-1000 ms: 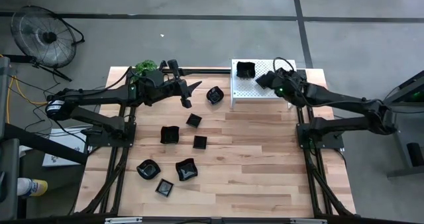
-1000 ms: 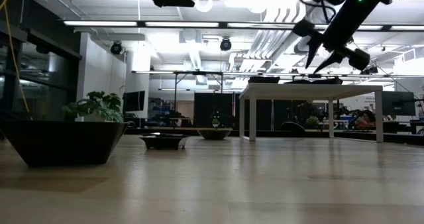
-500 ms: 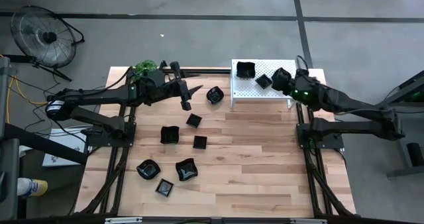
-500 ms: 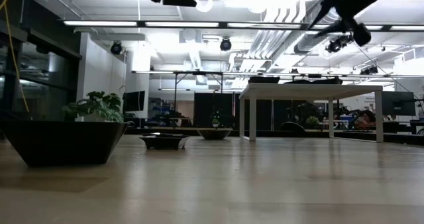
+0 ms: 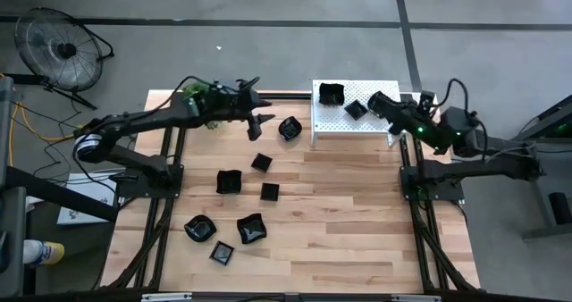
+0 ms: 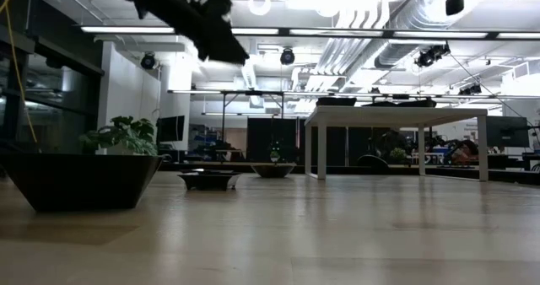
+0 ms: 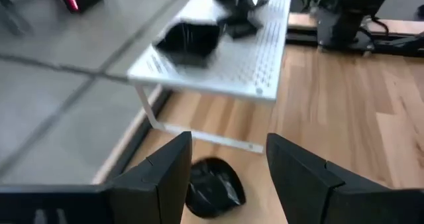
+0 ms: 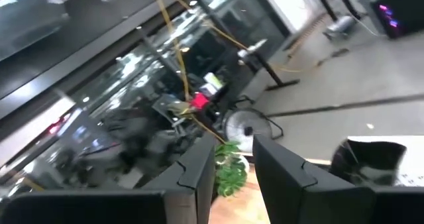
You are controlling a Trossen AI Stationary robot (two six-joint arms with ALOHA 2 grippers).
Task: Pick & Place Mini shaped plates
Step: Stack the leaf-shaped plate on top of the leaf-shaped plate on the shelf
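While both arms hang above the table:
L gripper (image 5: 261,123): fingers wide, empty, over round plate (image 7: 211,196) nr rack (image 5: 322,123).
R gripper (image 5: 376,99): half-parted, empty, by rack edge.

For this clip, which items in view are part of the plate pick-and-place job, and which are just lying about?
Part of the job:
- mini shaped plates scattered on the table
- three plates already on the white perforated rack
- left gripper, fingers open, near a plate
- right gripper, empty, by the rack

Lying about:
- green plant at the table's far edge
- floor fan
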